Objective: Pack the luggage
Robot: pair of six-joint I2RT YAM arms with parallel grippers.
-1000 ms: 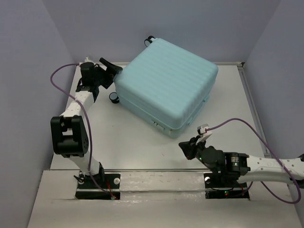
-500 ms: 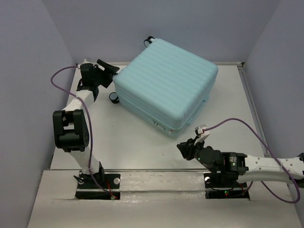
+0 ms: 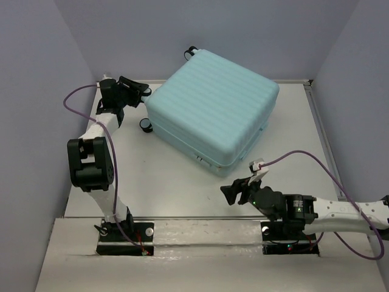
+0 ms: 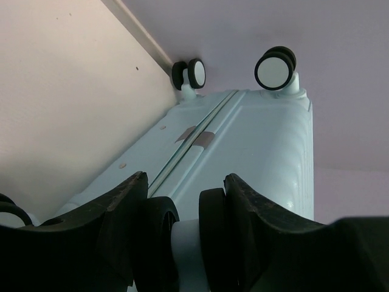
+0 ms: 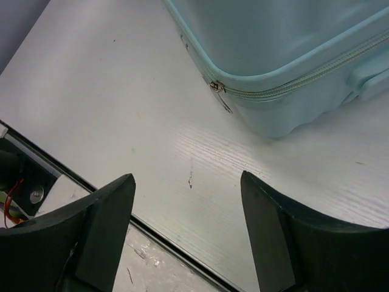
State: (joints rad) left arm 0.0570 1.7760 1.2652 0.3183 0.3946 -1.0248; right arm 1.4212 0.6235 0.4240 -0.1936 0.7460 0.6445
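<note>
Now, the luggage (image 3: pixel 213 106) flat on the table (image 3: pixel 164 176), closed, interior hidden.

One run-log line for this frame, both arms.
pale mint-blue ribbed hard-shell suitcase: closed, flat on table | left gripper: straddles black-and-white spinner wheel, grip unclear | right gripper: open, empty

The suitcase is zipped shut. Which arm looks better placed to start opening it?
Probably the right: the right gripper, open, faces the zipper pull at the near corner of the luggage. The left gripper is at the wheel end, fingers astride a wheel.
</note>
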